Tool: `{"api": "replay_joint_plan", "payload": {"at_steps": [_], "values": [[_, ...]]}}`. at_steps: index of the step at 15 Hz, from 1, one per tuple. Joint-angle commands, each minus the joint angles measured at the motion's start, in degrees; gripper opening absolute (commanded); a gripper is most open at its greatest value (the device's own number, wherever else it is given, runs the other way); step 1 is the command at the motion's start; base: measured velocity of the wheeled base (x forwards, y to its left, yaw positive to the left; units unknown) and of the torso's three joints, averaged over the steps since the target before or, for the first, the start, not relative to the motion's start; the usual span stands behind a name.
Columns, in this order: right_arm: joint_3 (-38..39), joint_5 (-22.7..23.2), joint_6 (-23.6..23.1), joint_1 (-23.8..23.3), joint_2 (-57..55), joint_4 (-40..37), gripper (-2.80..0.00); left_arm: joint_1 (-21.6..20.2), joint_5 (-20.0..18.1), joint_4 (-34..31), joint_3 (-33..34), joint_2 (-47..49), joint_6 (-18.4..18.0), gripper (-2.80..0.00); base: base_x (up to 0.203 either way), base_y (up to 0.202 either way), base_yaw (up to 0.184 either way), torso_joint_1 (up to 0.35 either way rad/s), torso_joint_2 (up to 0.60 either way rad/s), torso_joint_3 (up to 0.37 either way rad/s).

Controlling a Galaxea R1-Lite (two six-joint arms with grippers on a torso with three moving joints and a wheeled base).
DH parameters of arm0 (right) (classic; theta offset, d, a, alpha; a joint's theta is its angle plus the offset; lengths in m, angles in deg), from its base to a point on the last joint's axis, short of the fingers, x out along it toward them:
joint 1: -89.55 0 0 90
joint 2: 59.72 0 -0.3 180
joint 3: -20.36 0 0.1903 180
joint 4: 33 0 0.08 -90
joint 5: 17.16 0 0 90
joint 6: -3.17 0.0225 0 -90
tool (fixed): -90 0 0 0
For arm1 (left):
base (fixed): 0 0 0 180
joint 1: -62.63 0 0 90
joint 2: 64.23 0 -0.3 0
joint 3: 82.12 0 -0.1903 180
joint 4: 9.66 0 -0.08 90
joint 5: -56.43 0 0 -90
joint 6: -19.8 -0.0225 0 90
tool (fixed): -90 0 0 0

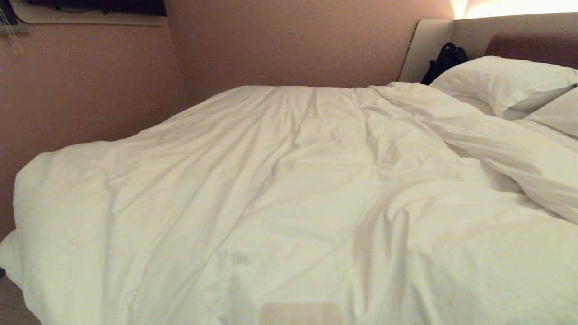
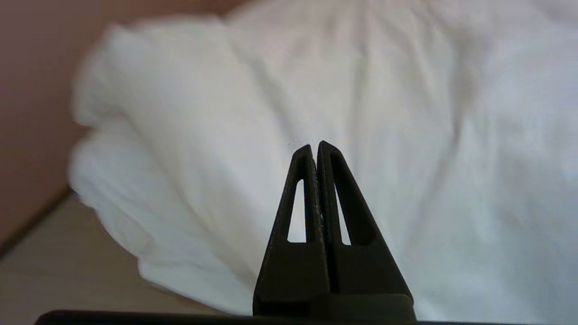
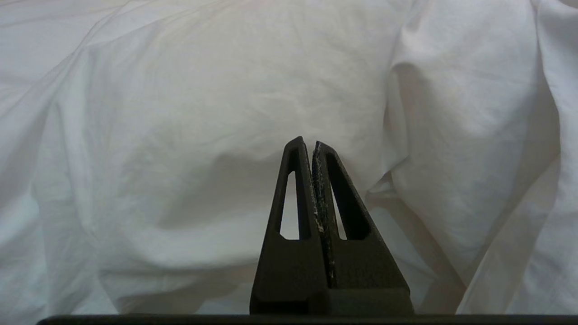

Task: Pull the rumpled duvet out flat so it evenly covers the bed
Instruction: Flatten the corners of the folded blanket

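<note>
The white duvet point(image 1: 271, 194) lies spread over most of the bed, creased, with a bunched fold running across its upper right part near the pillows. Its near left corner point(image 2: 149, 149) hangs down past the mattress edge toward the floor. The padded headboard point(image 1: 510, 40) stands at the back right. Neither arm shows in the head view. My left gripper point(image 2: 314, 146) is shut and empty, pointing at the duvet by that hanging corner. My right gripper point(image 3: 307, 143) is also shut and empty, facing a puffy part of the duvet point(image 3: 253, 99).
Two white pillows point(image 1: 501, 81) lie at the head of the bed, with a black bag point(image 1: 445, 61) behind them. A brown wall point(image 1: 90, 85) runs close along the bed's far and left sides. Beige floor point(image 2: 49, 266) shows below the duvet corner.
</note>
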Motion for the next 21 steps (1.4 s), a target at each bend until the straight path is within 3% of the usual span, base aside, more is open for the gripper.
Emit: {"api": "replay_joint_plan", "payload": {"at_steps": [1,7,12,21], "values": [[0.0,0.0,0.0,0.0,0.0,0.0,-2.8,0.0,-0.9,0.3,5.4,-0.2,-1.5,-2.8,0.0,0.0,0.0,0.0,0.0,0.0],[0.0,0.0,0.0,0.0,0.0,0.0,-2.8,0.0,-1.2,8.0,14.7,-0.2,-1.8,-2.8,0.0,0.0,0.0,0.0,0.0,0.0],[0.0,0.0,0.0,0.0,0.0,0.0,-2.8,0.0,-0.7,9.3,15.0,-0.2,2.5,-2.8,0.0,0.0,0.0,0.0,0.0,0.0],[0.0,0.0,0.0,0.0,0.0,0.0,-2.8,0.0,-0.6,9.3,15.0,-0.2,2.6,-2.8,0.0,0.0,0.0,0.0,0.0,0.0]]}}
